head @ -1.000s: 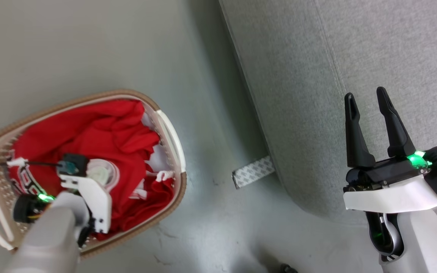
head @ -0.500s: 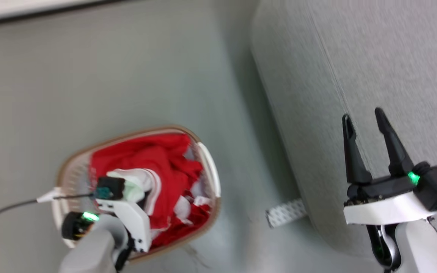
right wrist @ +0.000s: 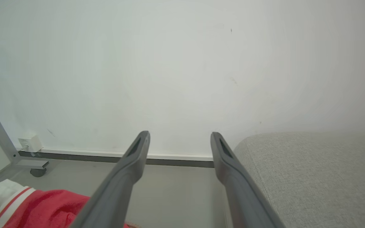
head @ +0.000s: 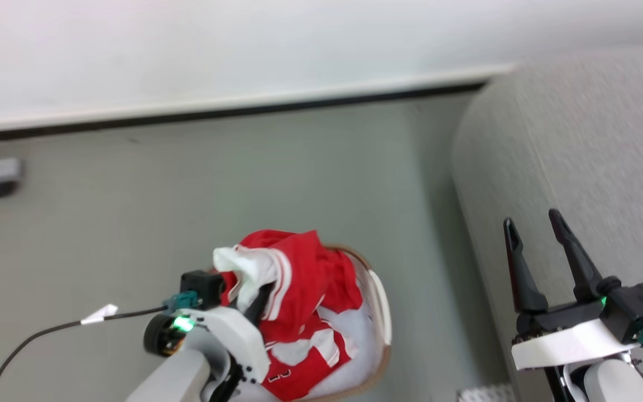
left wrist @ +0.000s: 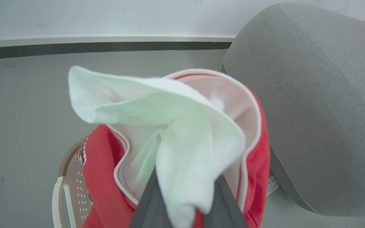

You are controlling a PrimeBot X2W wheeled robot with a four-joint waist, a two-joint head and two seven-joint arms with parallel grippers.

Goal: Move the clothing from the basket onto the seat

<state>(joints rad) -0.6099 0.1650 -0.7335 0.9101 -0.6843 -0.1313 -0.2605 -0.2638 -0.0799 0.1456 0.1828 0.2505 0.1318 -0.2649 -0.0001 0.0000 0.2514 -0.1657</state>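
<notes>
In the left wrist view we find the left claw [left wrist: 187, 173] clamped on a bunched fold of a red garment [left wrist: 255, 164] with white trim. Its two dark fingers [left wrist: 150, 205] press from either side on the pale inner cloth. That cloth billows up towards twelve o'clock, while the red outer side falls away at four and eight o'clock.

In the head view the claw holds this garment at six o'clock, raised above the basket [head: 382, 312], which stands on the grey floor [head: 243, 184]. The red cloth drapes down to the basket's mouth, and its lower end has not cleared the rim. That lower end [head: 305, 357], red and white with a small dark print we cannot read, lies inside the basket.

The seat [head: 578, 151], in light grey woven fabric, takes up the three o'clock side, near the basket but apart from it.

The right claw [head: 531, 220] stands at four o'clock over the seat's near edge, its fingers spread wide and empty. In the right wrist view they point at the white wall [right wrist: 182, 63], with the dark skirting board [right wrist: 176, 161] running beneath it, the seat at four o'clock and a corner of red cloth at seven o'clock. A black cable [head: 48, 329] trails from the left wrist towards eight o'clock.
</notes>
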